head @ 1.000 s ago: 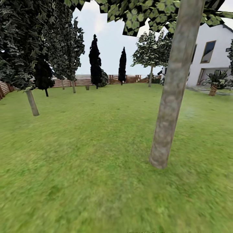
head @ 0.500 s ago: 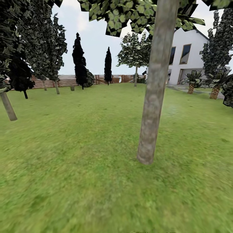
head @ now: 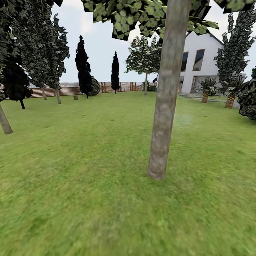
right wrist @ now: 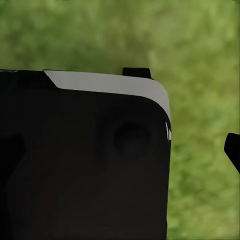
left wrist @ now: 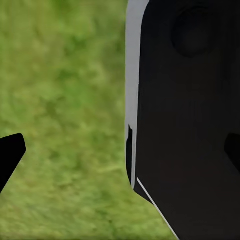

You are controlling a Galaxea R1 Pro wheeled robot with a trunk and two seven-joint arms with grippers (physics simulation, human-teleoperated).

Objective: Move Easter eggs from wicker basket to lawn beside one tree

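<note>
A pale grey-beige tree [head: 164,106] stands straight on the lawn [head: 89,199] just ahead, its base slightly right of centre. Dark speckled leaf sheets hang overhead. Far off by the fence sits a small brown object [head: 75,97], possibly the wicker basket but too small to tell. The three Easter eggs are out of view. In the left wrist view my left gripper [left wrist: 120,150] is open, its black fingertips [left wrist: 10,155] far apart over grass and my dark body. In the right wrist view my right gripper [right wrist: 120,150] is open too, with one fingertip [right wrist: 233,150] at the picture's edge.
A brown slat fence [head: 67,89] closes the far side. Black cone-shaped trees [head: 84,67] and leafy trees stand along it. A second pale trunk [head: 4,121] rises at the left edge. A white house [head: 202,64] with potted palms [head: 206,90] lies far right.
The whole head view has shifted: the camera turned right, so the near trunk now sits nearer the centre and the house shows more.
</note>
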